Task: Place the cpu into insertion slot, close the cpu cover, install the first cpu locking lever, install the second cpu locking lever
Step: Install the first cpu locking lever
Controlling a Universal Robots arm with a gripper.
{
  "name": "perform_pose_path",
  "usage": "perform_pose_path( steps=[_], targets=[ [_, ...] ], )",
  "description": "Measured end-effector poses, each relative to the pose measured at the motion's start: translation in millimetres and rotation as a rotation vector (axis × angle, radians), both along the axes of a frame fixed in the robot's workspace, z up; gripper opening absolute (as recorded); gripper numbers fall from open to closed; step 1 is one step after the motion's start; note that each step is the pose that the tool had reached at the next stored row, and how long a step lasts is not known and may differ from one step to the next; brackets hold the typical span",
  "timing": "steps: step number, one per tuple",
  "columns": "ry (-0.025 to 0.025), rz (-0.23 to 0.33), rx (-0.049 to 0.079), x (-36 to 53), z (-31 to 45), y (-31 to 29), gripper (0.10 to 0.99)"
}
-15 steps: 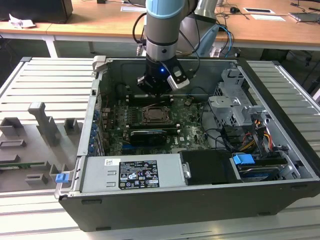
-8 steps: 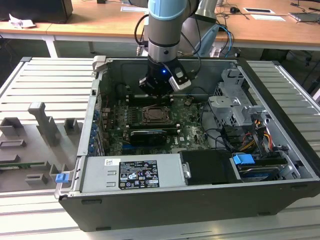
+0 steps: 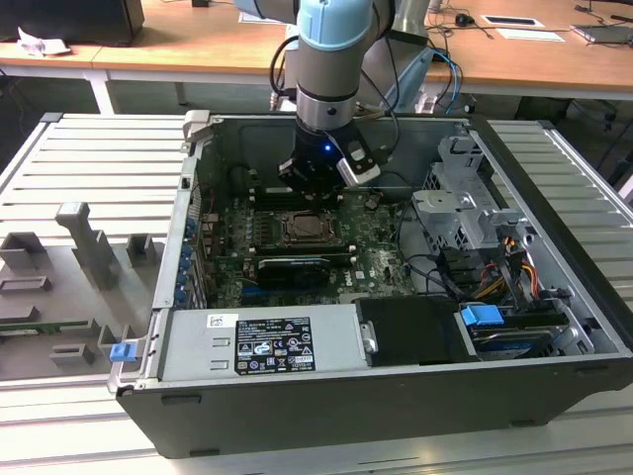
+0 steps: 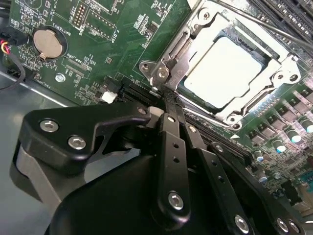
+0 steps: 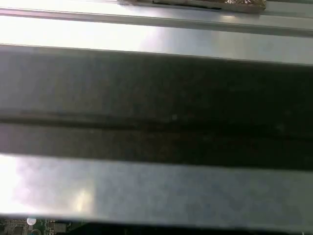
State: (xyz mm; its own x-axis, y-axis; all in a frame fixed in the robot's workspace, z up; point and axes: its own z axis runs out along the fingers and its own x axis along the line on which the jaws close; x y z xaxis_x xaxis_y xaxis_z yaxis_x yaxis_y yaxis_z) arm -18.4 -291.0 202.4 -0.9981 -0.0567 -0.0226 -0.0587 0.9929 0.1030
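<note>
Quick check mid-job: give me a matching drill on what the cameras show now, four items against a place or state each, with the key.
1. cpu
2. cpu cover
3. coin battery
4. gripper

A. round, silvery, on the green board
B. closed flat, framing the chip
C. seated in the insertion slot
D. fingers together at the socket's corner

Pairs: 1-C, 2-B, 3-A, 4-D

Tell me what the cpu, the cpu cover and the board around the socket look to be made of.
The cpu: a pale metal top, matte to satin, with a flat even sheen. The cpu cover: thin silvery metal, probably steel, shown by bright reflections and stamped edges. The board: green laminate with a glossy coating and fine printed traces. The gripper, black and seemingly metal, is at the socket's corner.
</note>
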Motion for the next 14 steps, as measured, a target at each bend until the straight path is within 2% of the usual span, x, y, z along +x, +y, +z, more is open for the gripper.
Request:
perform_pose_path(
  steps=[5,9,12,14],
  targets=[
    [-0.0003,0.0,-0.005,0.2,2.9,0.1,0.106],
    [0.0003,0.0,-0.037,0.4,0.0,0.0,0.106],
    [0.0002,0.0,-0.033,0.5,-1.2,0.2,0.106],
    [-0.0002,0.0,-0.012,0.6,-2.0,0.5,0.106]
  ],
)
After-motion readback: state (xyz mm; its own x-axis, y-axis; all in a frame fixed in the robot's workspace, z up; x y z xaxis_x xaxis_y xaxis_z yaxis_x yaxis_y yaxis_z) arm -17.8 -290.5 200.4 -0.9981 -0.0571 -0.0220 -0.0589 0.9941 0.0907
